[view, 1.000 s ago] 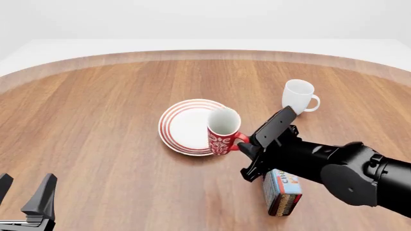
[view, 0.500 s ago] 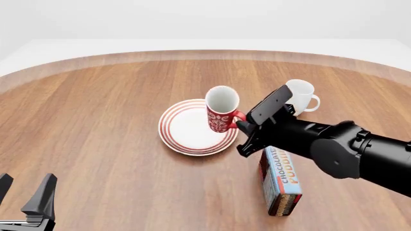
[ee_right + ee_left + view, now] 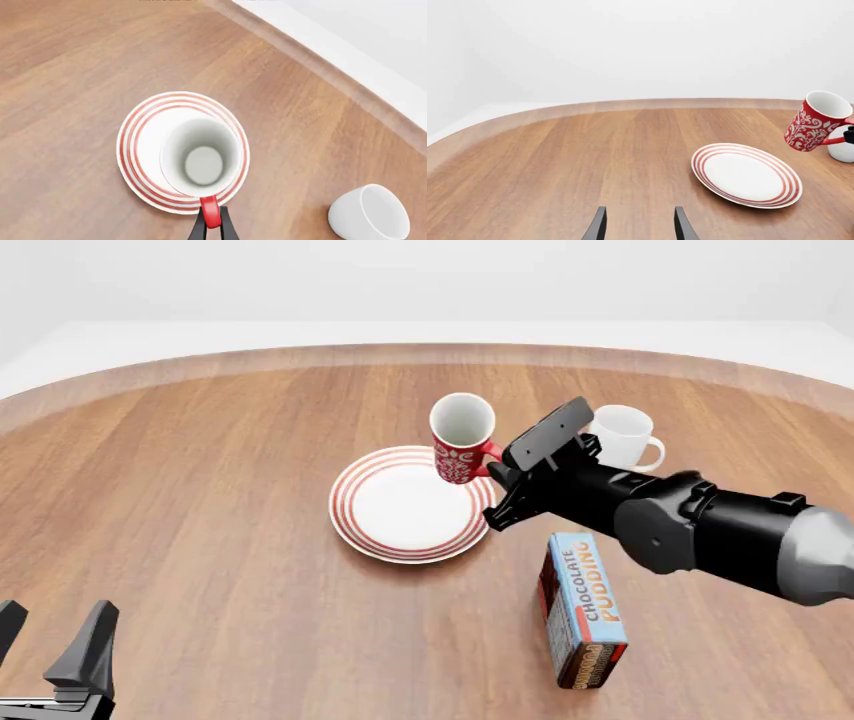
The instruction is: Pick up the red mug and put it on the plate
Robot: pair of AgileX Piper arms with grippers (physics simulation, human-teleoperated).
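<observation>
Red and white, the red mug hangs in the air, off the bench. It tips a little to the right in the left wrist view, and its open white mouth shows in the front view. The right fingers are pinching its red loop handle, one finger on each side, as the right wrist view shows.

Just under the mug lies the plate, round and white with red rings on its rim. The mug is over the far right part of the plate and does not touch it. In the right wrist view the mug covers much of the plate, and the rings show around it.

To the right of the red mug, a bit farther back, a plain white mug stands upright on the bench, its handle pointing right. Nearer, to the right of the plate, a box that says chocolate pudding lies on the bench.

The right arm is black and comes in from the right, above the box.

The left fingers are at the near left corner, well apart from everything. They are spread open with nothing between them
</observation>
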